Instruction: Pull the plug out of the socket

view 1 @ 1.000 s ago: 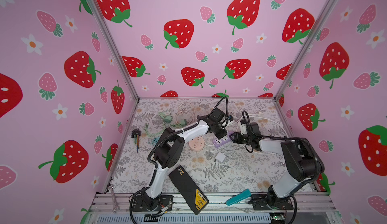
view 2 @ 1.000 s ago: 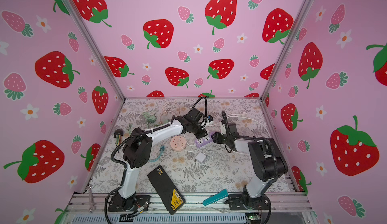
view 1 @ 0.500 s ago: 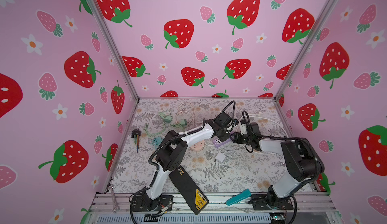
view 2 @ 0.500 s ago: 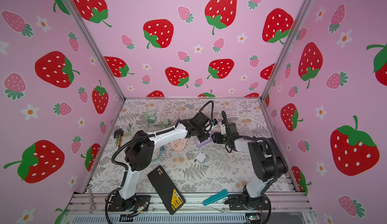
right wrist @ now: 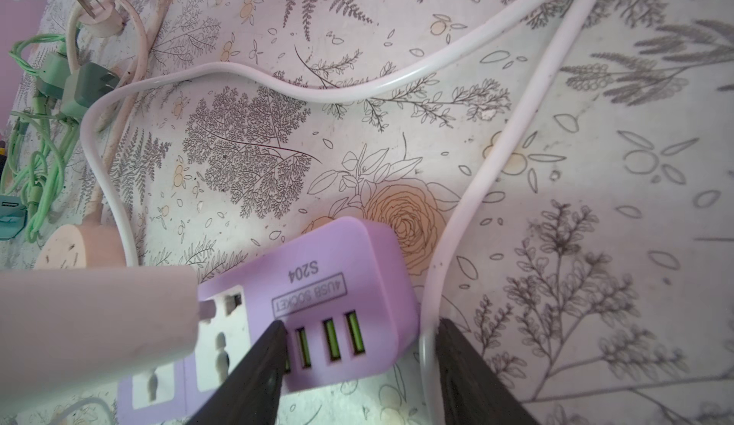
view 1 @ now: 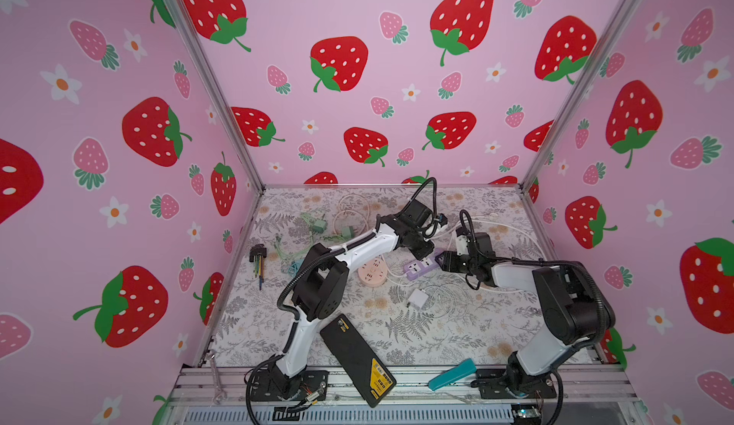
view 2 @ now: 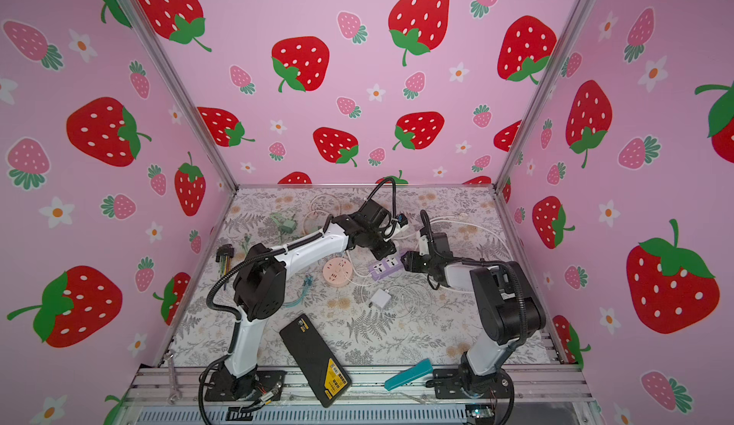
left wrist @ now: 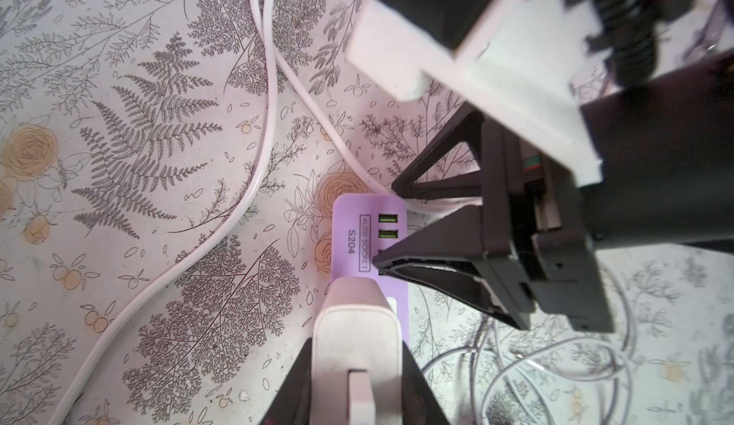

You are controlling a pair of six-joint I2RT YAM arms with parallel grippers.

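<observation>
Plug: the white blocky plastic plug point(right wrist: 99, 316) is out of the purple plastic socket strip point(right wrist: 349, 244) and held above it. A bit of a metal pin point(right wrist: 208, 308) can be seen between the two, so the plug is judged to be fully out.
Place: the strip is found near the middle of the flower-print desk point(right wrist: 595, 204), between the two arms.
Left end effector point(left wrist: 356, 347): it is closed on the plug, with one finger pressed on each flat side.
Right end effector point(right wrist: 359, 325): it is closed on the strip's end with the green USB slots. A white round cable point(right wrist: 447, 244) seems to be caught inside the jaws too.
Feel: the plug is judged to be hard, light and smooth, so it could slip. The pins are free of the outlet, so no more pull is needed.
Strip: it looks light and would be dragged along if it were not held down.
Best hold: the plug was to be taken by its flat sides, close to the strip, and pulled straight along the pins, not tipped.
</observation>
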